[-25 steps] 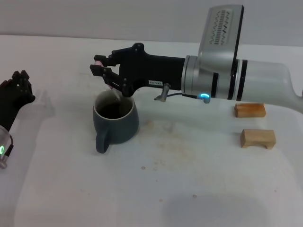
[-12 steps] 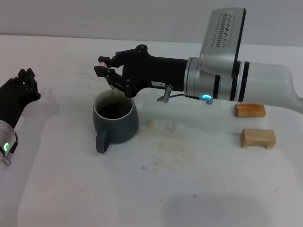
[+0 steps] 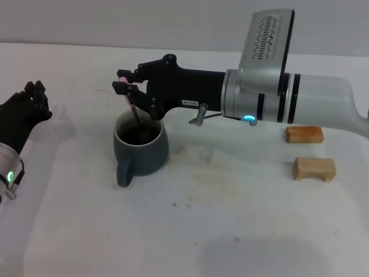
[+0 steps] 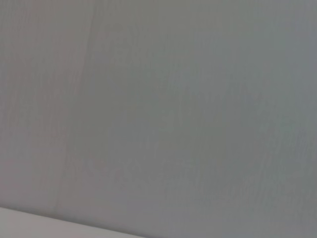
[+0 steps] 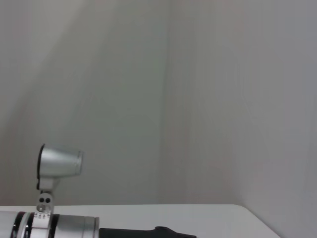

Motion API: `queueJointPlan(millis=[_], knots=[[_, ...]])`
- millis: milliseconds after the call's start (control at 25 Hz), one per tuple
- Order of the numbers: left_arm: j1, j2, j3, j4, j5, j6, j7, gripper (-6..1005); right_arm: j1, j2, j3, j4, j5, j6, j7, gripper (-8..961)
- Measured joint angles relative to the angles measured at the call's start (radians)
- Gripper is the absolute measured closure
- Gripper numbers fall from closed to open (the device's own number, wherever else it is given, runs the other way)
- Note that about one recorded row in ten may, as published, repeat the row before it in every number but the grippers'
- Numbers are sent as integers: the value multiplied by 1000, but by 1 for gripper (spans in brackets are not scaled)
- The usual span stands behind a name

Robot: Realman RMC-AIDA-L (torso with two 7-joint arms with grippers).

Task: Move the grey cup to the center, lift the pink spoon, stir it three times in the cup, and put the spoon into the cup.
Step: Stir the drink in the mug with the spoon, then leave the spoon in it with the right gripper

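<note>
The grey cup stands on the white table, left of the middle, handle toward the front, with dark liquid inside. My right gripper reaches in from the right, just above the cup's far rim. It is shut on the top of the pink spoon, which slants down so that its lower end is in the liquid. My left gripper is at the far left edge, away from the cup. Neither wrist view shows the cup or the spoon.
Two small wooden blocks lie at the right side of the table. The right arm's silver and white forearm spans the space above the table's back right.
The right gripper has hardly moved, and the spoon still reaches into the cup. The left arm has drifted a little up and to the right.
</note>
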Motion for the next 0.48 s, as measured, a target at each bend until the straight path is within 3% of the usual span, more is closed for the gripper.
queueJointPlan(millis=[480], knots=[[-30,0,0,4,0,-49,2,866,1,0,-4,24,-34,-33,0,835]])
